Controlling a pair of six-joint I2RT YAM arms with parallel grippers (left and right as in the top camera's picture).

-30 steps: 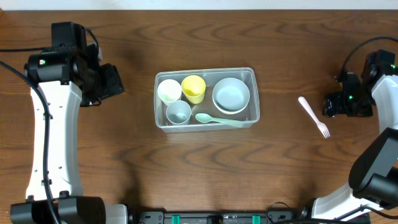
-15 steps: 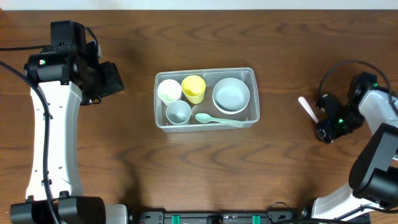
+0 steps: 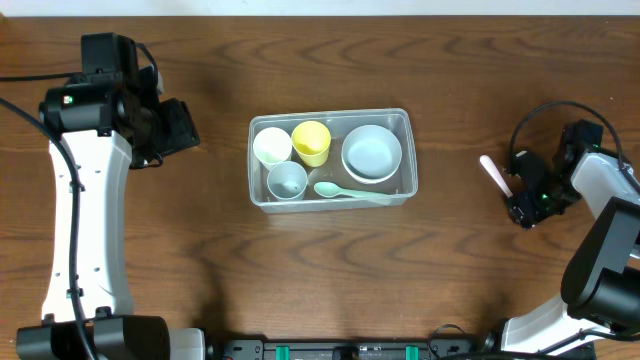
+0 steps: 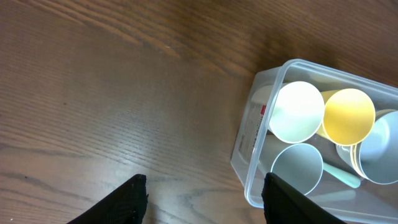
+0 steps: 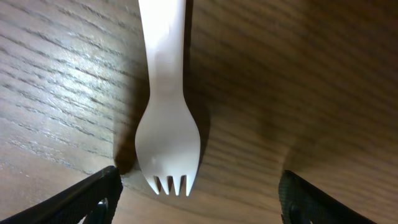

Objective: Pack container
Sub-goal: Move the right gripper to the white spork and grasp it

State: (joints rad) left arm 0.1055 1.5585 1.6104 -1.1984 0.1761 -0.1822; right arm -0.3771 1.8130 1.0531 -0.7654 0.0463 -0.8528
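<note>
The clear container (image 3: 404, 122) sits mid-table, holding a white cup (image 3: 271, 145), a yellow cup (image 3: 311, 141), a pale blue cup (image 3: 287, 180), a pale bowl (image 3: 371, 152) and a mint spoon (image 3: 350, 192). A white fork (image 3: 494, 174) lies on the wood at the right. My right gripper (image 3: 521, 207) hangs low over its tine end, open, with the tines (image 5: 169, 181) between the fingers (image 5: 93, 196). My left gripper (image 3: 180, 128) is open over bare wood left of the container (image 4: 249, 149).
Dark wooden table (image 3: 320, 270) all around. The right arm's cable (image 3: 540, 110) loops above the fork. The left arm's white link (image 3: 85, 220) runs down the left side.
My right gripper swung from the fork's right side down onto its tine end, and now covers the tines in the overhead view. The left arm has not moved.
</note>
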